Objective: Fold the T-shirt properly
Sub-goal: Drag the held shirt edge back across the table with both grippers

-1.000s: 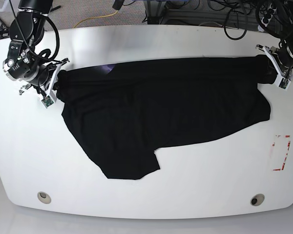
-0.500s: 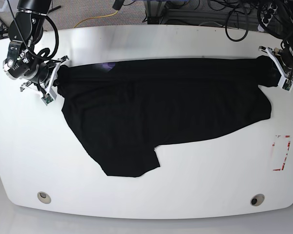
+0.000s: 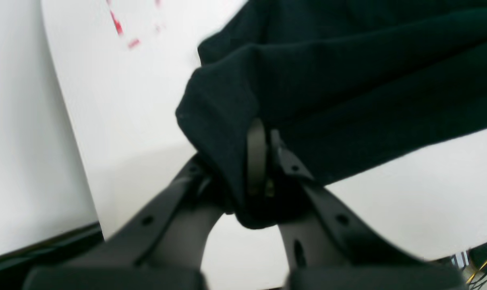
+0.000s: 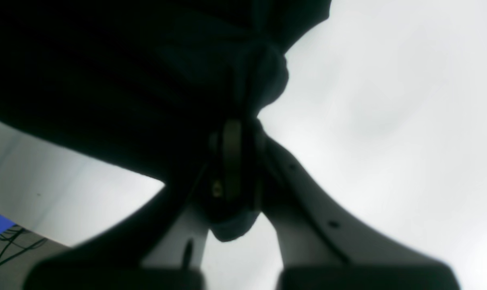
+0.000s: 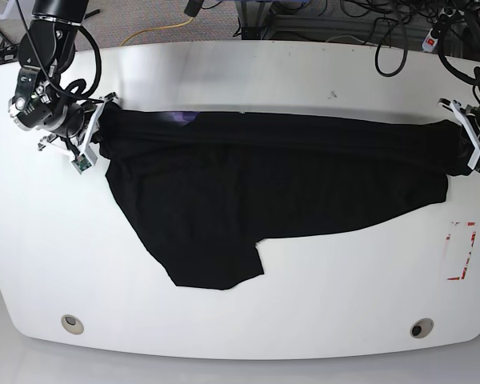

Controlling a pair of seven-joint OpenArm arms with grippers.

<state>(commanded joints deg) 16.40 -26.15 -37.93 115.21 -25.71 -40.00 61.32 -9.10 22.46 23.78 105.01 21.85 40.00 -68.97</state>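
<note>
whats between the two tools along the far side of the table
In the base view, only the black cotton T-shirt spans from the right tool to the left tool, its top edge stretched between them over the white table.

1. Base view: high overhead, looking down on the whole table, far back.
2. Left wrist view: very close, looking out along the left gripper at bunched shirt.
3. Right wrist view: same closeness, along the right gripper.
4. Shared: both pinched shirt ends also appear at the base view's edges.
</note>
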